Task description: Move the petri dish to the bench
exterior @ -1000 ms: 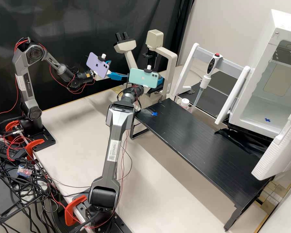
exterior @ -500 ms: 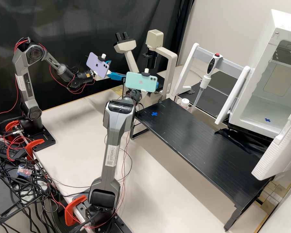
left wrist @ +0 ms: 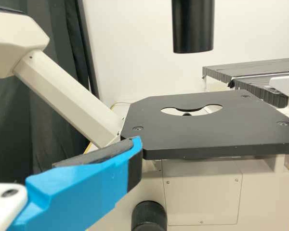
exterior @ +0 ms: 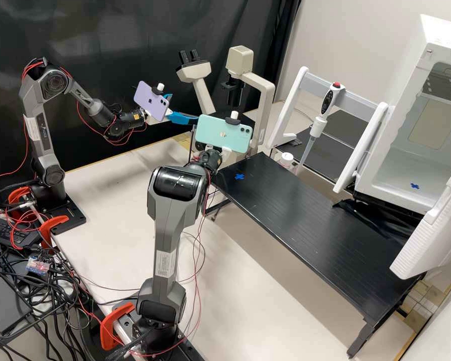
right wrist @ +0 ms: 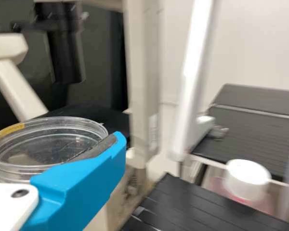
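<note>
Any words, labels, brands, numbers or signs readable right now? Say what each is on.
No words or numbers I can read reliably.
White labels on the arms: print too small.
Yellow strip on the petri dish: any writing too blurred.
Signs, no text: blue crosses, one on the black raised shelf, one inside the white cabinet.

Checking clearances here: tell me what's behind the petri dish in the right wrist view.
Behind the petri dish are the microscope's black stage and pale eyepiece tube. What the blue finger of the right claw covers there can't be seen.
</note>
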